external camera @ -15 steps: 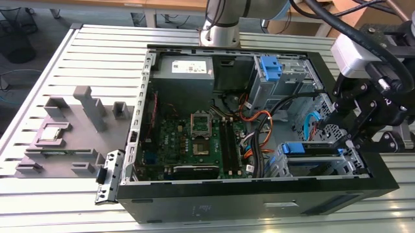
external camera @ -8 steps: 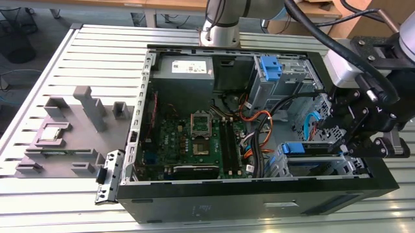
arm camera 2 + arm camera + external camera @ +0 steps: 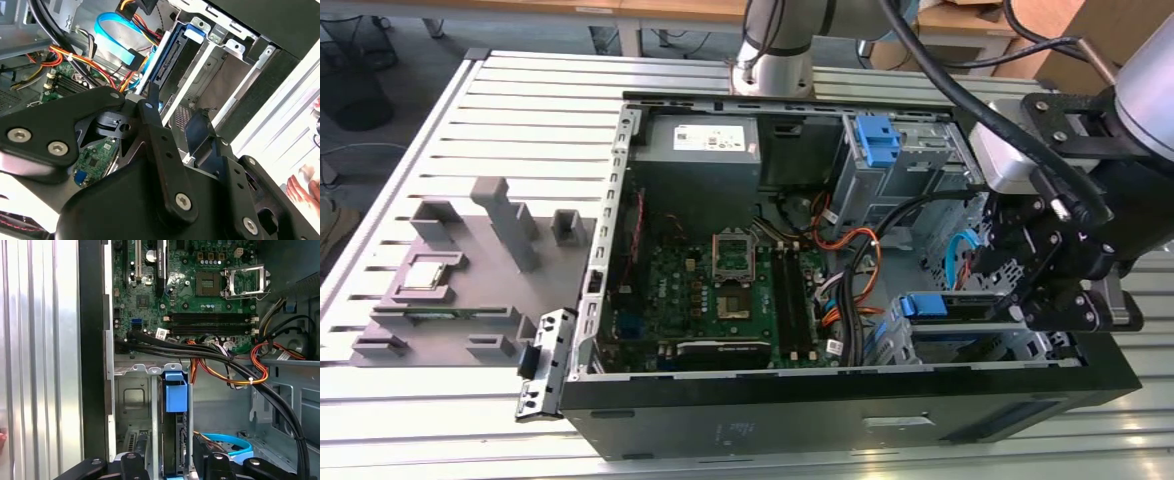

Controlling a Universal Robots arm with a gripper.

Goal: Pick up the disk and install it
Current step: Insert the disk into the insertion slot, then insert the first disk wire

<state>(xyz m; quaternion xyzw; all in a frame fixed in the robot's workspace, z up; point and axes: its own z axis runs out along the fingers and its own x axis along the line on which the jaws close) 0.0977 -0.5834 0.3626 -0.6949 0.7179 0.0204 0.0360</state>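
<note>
Basically disk (image 3: 175,432) stands on edge in the metal drive cage (image 3: 131,371) slot, blue carrier tab toward the motherboard (image 3: 200,285). Gripper (image 3: 170,457) fingers spread, straddling it. Black cable bundle (image 3: 200,351) crosses just beside the cage mouth; light-blue data cable (image 3: 225,442) lies near the cage too.

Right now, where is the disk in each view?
Exterior view: disk in the case, in its corner on the exterior view's right.
First wrist view: disk standing in the metal bay, blue tab towards the motherboard.
Second wrist view: disk slotted in the bay.
Shared landmark: the light-blue cable near it.
</note>
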